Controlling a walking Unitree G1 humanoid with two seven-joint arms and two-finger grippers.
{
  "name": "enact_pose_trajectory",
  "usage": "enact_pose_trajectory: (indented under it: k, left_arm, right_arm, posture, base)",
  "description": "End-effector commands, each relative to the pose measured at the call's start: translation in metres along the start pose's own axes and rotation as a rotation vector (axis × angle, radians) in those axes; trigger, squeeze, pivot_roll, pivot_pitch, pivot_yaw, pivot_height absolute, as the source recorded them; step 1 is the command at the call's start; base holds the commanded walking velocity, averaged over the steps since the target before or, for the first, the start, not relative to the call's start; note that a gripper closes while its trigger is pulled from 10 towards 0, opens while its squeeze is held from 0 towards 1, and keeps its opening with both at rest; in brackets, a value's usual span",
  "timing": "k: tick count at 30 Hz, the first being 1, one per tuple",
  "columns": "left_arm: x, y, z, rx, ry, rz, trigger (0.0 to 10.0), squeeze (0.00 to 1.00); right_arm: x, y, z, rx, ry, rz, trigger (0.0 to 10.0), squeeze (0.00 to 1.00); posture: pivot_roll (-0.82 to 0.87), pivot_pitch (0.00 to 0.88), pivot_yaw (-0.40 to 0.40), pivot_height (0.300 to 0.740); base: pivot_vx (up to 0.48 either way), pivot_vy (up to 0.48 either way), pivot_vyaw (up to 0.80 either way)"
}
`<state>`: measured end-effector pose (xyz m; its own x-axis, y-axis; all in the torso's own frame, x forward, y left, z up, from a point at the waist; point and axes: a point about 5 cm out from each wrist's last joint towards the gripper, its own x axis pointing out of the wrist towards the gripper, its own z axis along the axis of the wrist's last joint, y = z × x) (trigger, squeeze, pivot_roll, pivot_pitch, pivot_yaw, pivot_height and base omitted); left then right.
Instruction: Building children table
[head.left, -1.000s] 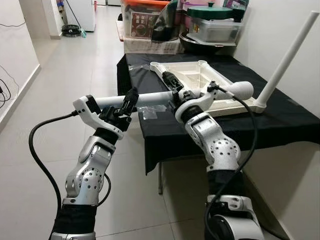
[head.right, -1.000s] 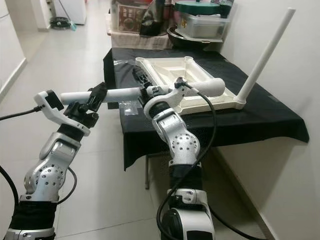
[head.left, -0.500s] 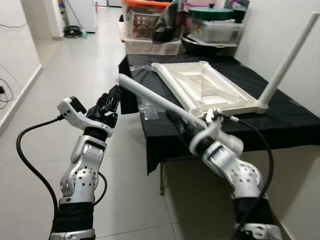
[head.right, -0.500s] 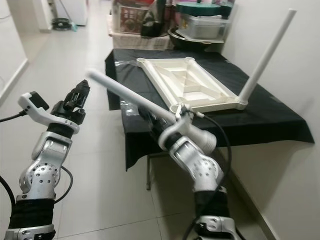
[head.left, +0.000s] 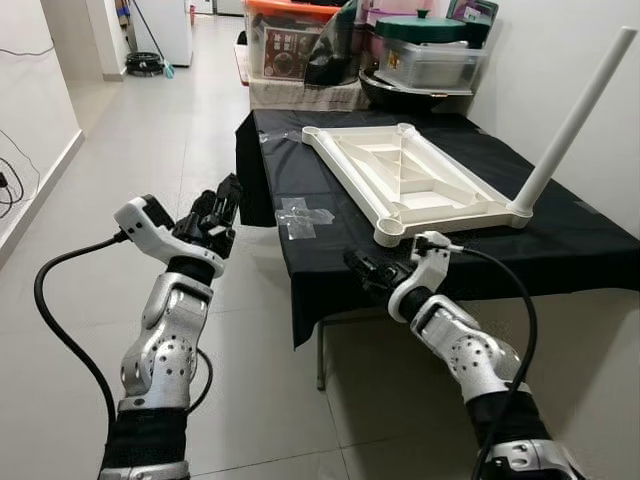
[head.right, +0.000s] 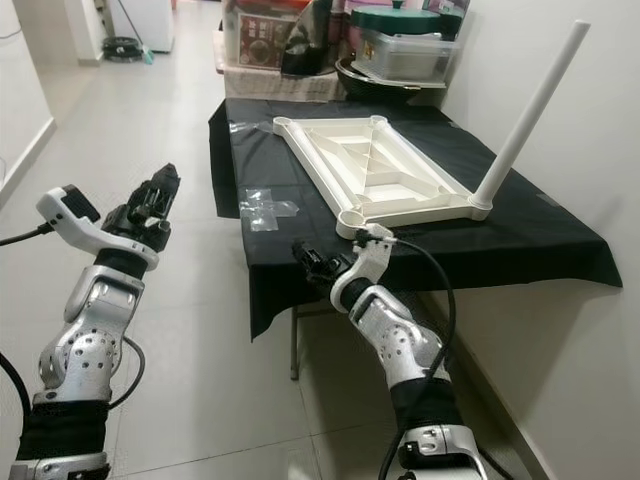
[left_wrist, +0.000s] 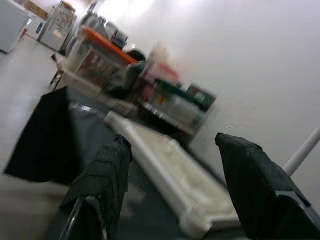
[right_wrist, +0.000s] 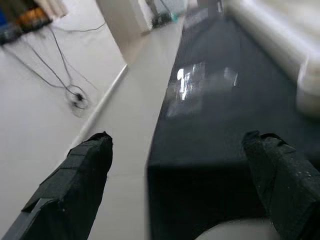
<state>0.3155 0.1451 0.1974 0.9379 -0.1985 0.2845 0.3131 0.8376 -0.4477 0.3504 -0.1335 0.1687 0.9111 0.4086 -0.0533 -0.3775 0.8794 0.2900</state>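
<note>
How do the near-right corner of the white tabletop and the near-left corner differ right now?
The near-right corner has a white leg standing up from it, leaning toward the wall; the near-left corner socket is an open round hole with no leg. The near-left corner sits by the black table's front edge, close above the right claw; the near-right corner lies farther back. Both belong to the upturned tabletop.

White leg gone from both grippers, right gripper (head.left: 362, 268) dropped to table edge, jaws now apart.
</note>
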Motion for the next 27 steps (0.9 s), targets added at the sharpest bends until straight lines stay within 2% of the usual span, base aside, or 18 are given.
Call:
enact_pose_trajectory:
  k: [1, 5, 6, 7, 8, 9, 14, 19, 25, 27]
  left_arm:
    - [-0.001, -0.004, -0.004, 0.063, 0.022, -0.016, 10.0, 0.0]
    - [-0.02, -0.004, -0.013, 0.351, 0.09, -0.071, 10.0, 0.0]
    - [-0.02, -0.004, -0.013, 0.351, 0.09, -0.071, 10.0, 0.0]
    - [-0.026, -0.001, -0.015, 0.411, 0.105, -0.072, 10.0, 0.0]
    - [-0.026, -0.001, -0.015, 0.411, 0.105, -0.072, 10.0, 0.0]
    - [-0.034, 0.004, -0.019, 0.49, 0.128, -0.069, 10.0, 0.0]
    - [-0.044, 0.006, -0.024, 0.523, 0.153, -0.045, 10.0, 0.0]
    - [-0.049, 0.008, -0.027, 0.539, 0.165, -0.019, 10.0, 0.0]
    - [-0.06, 0.016, -0.036, 0.638, 0.231, 0.02, 10.0, 0.0]
    - [-0.06, 0.016, -0.036, 0.638, 0.231, 0.02, 10.0, 0.0]
  right_arm:
    - [0.001, 0.008, 0.005, -0.077, -0.024, 0.025, 10.0, 0.0]
    - [-0.005, 0.029, 0.013, -0.308, -0.098, 0.081, 10.0, 0.0]
    - [-0.005, 0.029, 0.013, -0.308, -0.098, 0.081, 10.0, 0.0]
    - [-0.008, 0.03, 0.012, -0.337, -0.103, 0.089, 10.0, 0.0]
    - [-0.008, 0.03, 0.012, -0.337, -0.103, 0.089, 10.0, 0.0]
    - [-0.011, 0.029, 0.007, -0.356, -0.104, 0.092, 10.0, 0.0]
    - [-0.015, 0.027, -0.004, -0.339, -0.084, 0.076, 10.0, 0.01]
    - [-0.017, 0.027, -0.006, -0.343, -0.086, 0.059, 10.0, 0.01]
    - [-0.022, 0.029, -0.014, -0.361, -0.083, 0.042, 10.0, 0.02]
    - [-0.022, 0.029, -0.014, -0.361, -0.083, 0.042, 10.0, 0.02]
  posture:
    - [-0.05, 0.0, -0.119, 0.74]
    - [-0.06, 0.0, -0.111, 0.74]
    - [-0.06, 0.0, -0.111, 0.74]
    - [-0.06, 0.0, -0.111, 0.74]
    - [-0.06, 0.0, -0.111, 0.74]
    - [-0.06, 0.0, -0.109, 0.74]
    - [-0.06, 0.0, -0.107, 0.74]
    - [-0.06, 0.0, -0.101, 0.74]
    - [-0.06, 0.0, -0.092, 0.74]
    - [-0.06, 0.0, -0.092, 0.74]
  base:
    - [0.0, 0.0, 0.0]
    - [0.0, 0.0, 0.0]
    - [0.0, 0.0, 0.0]
    - [0.0, 0.0, 0.0]
    - [0.0, 0.0, 0.0]
    - [0.0, 0.0, 0.0]
    - [0.0, 0.0, 0.0]
    - [0.0, 0.0, 0.0]
    - [0.0, 0.0, 0.0]
    - [0.0, 0.0, 0.0]
